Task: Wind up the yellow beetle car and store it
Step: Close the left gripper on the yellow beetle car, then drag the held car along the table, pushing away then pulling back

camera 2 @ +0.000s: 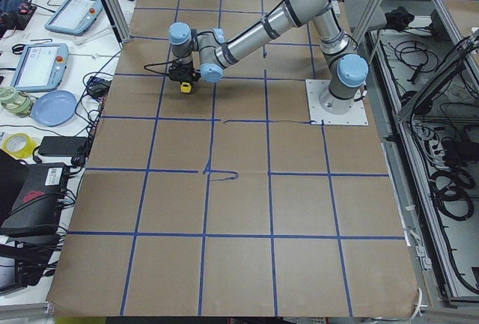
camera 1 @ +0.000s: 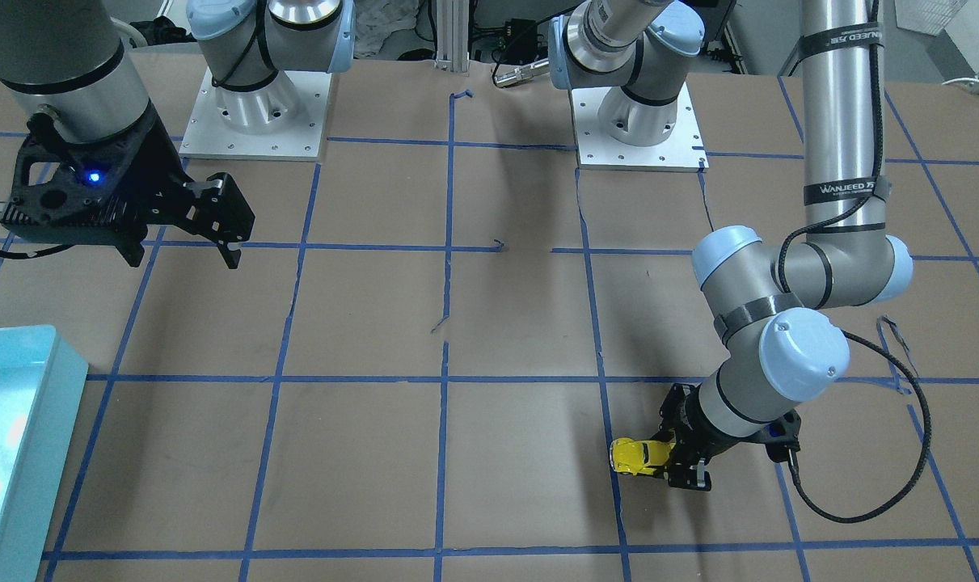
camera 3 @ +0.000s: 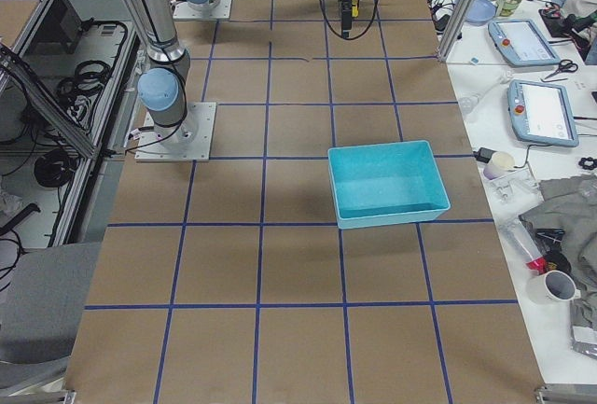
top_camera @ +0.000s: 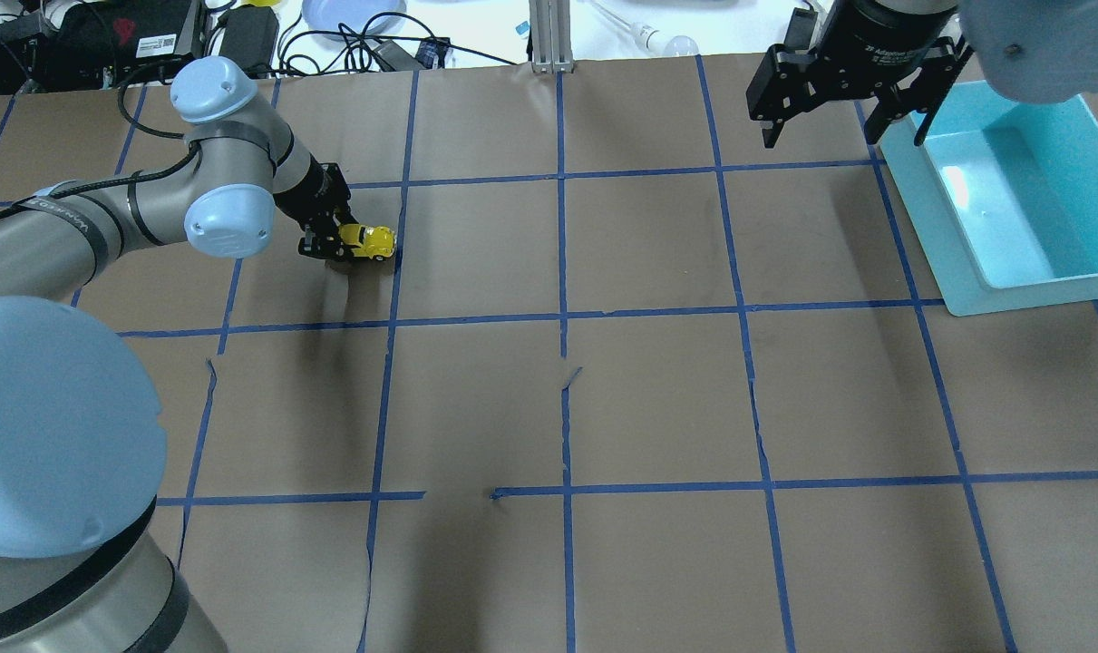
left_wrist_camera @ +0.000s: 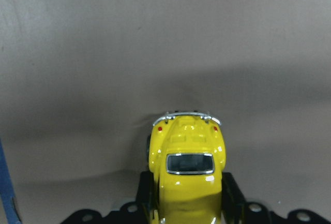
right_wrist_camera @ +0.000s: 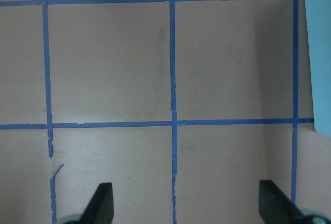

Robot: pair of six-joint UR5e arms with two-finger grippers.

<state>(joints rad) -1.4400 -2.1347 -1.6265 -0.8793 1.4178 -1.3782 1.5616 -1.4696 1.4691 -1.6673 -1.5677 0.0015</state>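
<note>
The yellow beetle car (camera 1: 636, 457) is held between the fingers of my left gripper (camera 1: 673, 462), low over the brown table left of its middle. It shows in the overhead view (top_camera: 370, 240) sticking out past the left gripper (top_camera: 331, 243). In the left wrist view the car (left_wrist_camera: 186, 157) points away, with black fingers (left_wrist_camera: 231, 193) on both sides. I cannot tell whether its wheels touch the table. My right gripper (top_camera: 821, 136) is open and empty, high beside the teal bin (top_camera: 966, 272); the right wrist view shows the right gripper (right_wrist_camera: 187, 203) wide open.
The teal bin (camera 1: 28, 356) stands empty at the table's right side, also seen in the exterior right view (camera 3: 387, 213). Blue tape lines grid the brown table (top_camera: 657, 399). Both arm bases (camera 1: 639, 129) are bolted at the robot's edge.
</note>
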